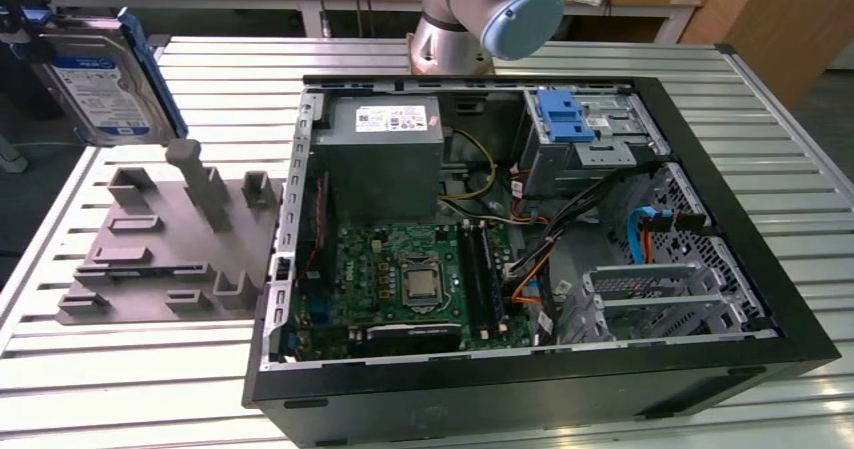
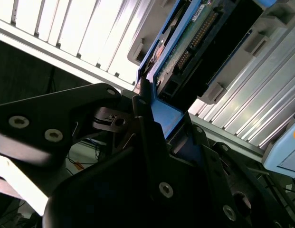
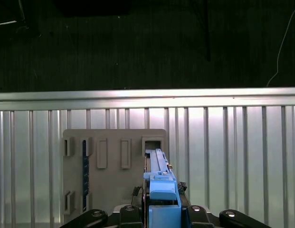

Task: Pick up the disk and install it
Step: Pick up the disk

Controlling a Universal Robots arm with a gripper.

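The disk (image 1: 107, 79) hangs in the air at the exterior view's upper left, above the table's edge and above the grey fixture. It is a silver drive with a white-and-blue label and blue rails, and it is tilted. My gripper (image 1: 38, 21) is shut on its upper end. In the first wrist view the disk (image 3: 159, 178) is edge-on between the fingers of the gripper (image 3: 161, 202). In the second wrist view the gripper (image 2: 164, 126) clamps the blue rail, and the disk's (image 2: 199, 42) circuit-board side shows.
A grey holder fixture (image 1: 174, 239) with posts and slots lies on the slatted metal table (image 1: 134, 369), directly under the disk (image 3: 114, 175). To the right stands the open computer case (image 1: 534, 394) with a power supply (image 1: 380, 149), a motherboard (image 1: 414, 279) and a drive bay with a blue latch (image 1: 567, 119).
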